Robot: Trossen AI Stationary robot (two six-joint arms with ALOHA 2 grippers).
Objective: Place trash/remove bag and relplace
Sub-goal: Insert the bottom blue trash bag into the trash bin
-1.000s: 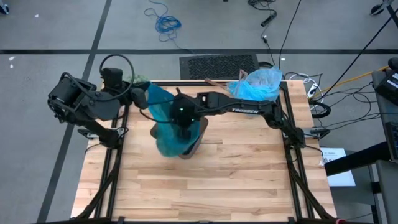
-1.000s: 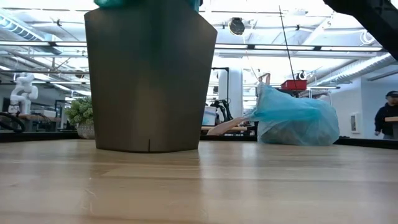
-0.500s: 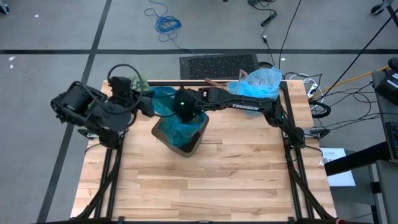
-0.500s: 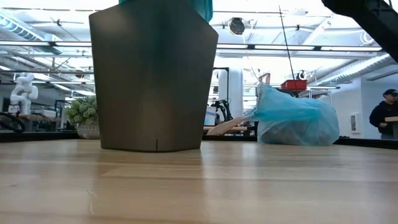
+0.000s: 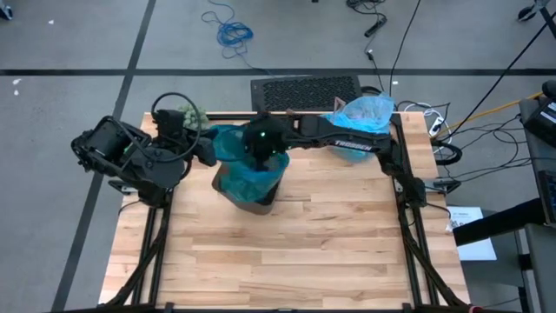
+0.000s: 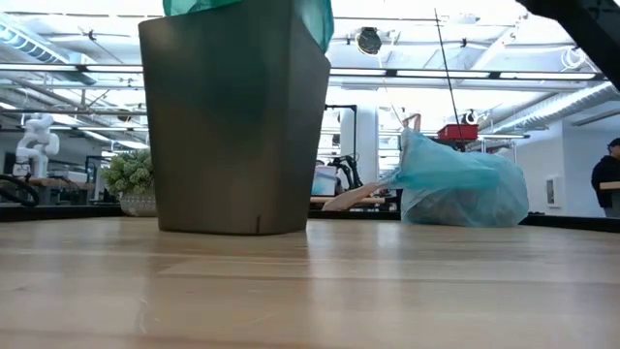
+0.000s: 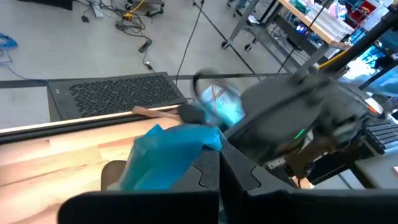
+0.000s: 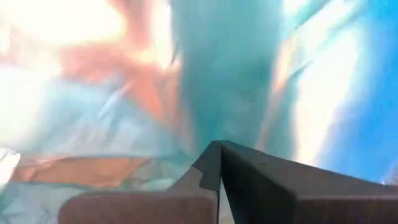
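High view: light-blue bag [image 5: 360, 116], filled, lies removed at the table's [image 5: 295, 243] far edge. Both claws, left claw [image 5: 211, 149] and right claw [image 5: 261, 156], pinch the teal liner [image 5: 248, 169] over the bin [image 5: 252, 198]; seating it remains.

Both arms meet over the teal-lined bin [image 5: 252, 181] at the frame's upper centre; light-blue bag [image 5: 360, 116] lies upper right on the counter [image 5: 287, 252].

You cannot see the bin's [image 6: 237, 116] whole rim: the low view's top edge cuts part of it off. The right wrist view shows only blurred teal bag [image 8: 230, 74] film.
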